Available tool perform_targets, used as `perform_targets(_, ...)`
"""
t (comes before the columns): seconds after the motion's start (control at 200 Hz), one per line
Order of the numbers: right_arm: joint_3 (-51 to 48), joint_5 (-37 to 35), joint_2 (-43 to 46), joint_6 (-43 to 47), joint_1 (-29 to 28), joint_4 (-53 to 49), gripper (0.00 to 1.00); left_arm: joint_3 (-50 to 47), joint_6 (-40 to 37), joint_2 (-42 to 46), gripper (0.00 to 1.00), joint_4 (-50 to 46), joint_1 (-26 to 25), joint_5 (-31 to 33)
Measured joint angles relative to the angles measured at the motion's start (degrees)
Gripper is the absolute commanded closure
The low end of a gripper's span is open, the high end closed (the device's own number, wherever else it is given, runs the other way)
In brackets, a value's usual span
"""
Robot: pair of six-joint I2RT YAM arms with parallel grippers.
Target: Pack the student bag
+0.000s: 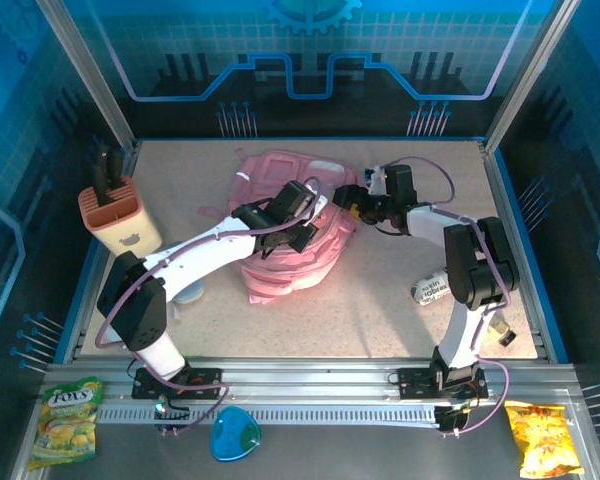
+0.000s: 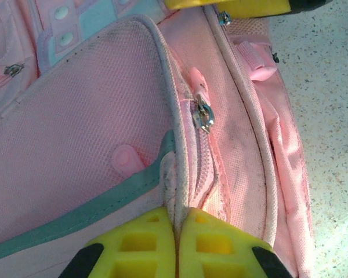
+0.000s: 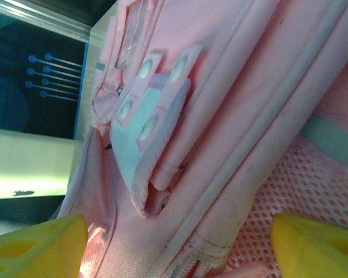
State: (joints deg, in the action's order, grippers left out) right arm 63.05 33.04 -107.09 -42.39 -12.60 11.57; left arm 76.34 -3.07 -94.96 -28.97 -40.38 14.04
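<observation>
On the speckled table [image 1: 380, 300] the student bag [image 1: 280, 275] lies mid-surface. My left claw [image 2: 175, 217] is pinched tight on its piped seam [image 2: 175, 168]; my right claw [image 3: 180, 243] gapes wide, holding nothing. Opening comes first, I judge: next, catch the zipper pull [image 2: 204, 116]. The bag's contents are hidden; the tan and orange holder [image 1: 120, 220] keeps dark handles [image 1: 105, 170].

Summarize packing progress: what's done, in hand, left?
Done: nothing visibly packed. The student bag lies with its zip looking closed below the zipper pull. In hand: the left gripper is shut on the bag's piped edge, and the right gripper is open over the bag. Left: open it and load. A white labelled item lies beside the right arm.
</observation>
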Motion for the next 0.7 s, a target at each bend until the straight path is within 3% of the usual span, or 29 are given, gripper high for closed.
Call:
perform_targets(0.36,-6.58,10.03,0.5,-0.22,0.87,11.65,0.25,-0.22,0.66,0.96,1.0,0.37,2.08,-1.95)
perform_targets(0.7,-10.47,15.43,1.25,-2.43,2.67,17.94,0.5,-1.18,0.63,1.77,1.0,0.98,2.73,-3.89)
